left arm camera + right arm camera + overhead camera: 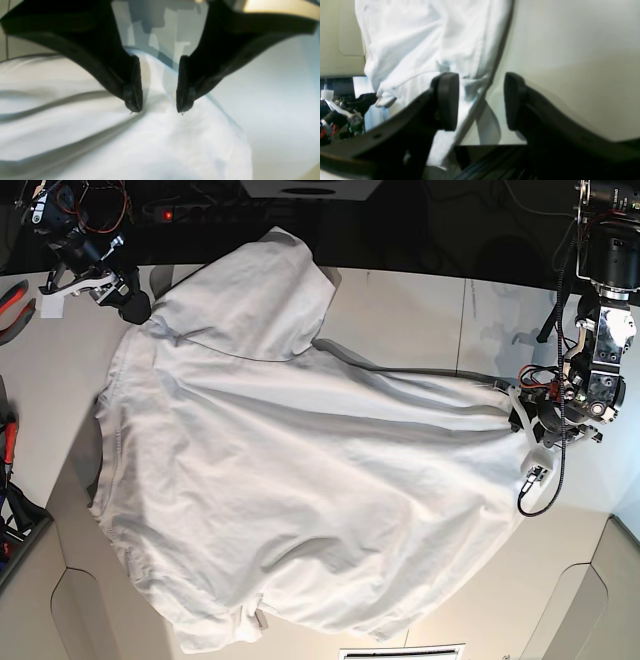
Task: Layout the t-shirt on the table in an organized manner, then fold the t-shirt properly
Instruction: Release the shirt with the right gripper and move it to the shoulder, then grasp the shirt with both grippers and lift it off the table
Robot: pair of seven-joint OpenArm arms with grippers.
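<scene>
Clearly the layout is only partly done: one t-shirt (300,480) lies spread across the desk (420,305), still skewed and creased, with a flap doubled over at the far end and long ridges running toward the left gripper (158,110). No fold looks started, so squaring, smoothing and all the folding remain, I'd say. Two arms are at work. The left jaws stand apart over a ridge of cloth at the shirt's edge, gripping nothing; the right gripper (481,102) also has its jaws apart, straddling the hem.
</scene>
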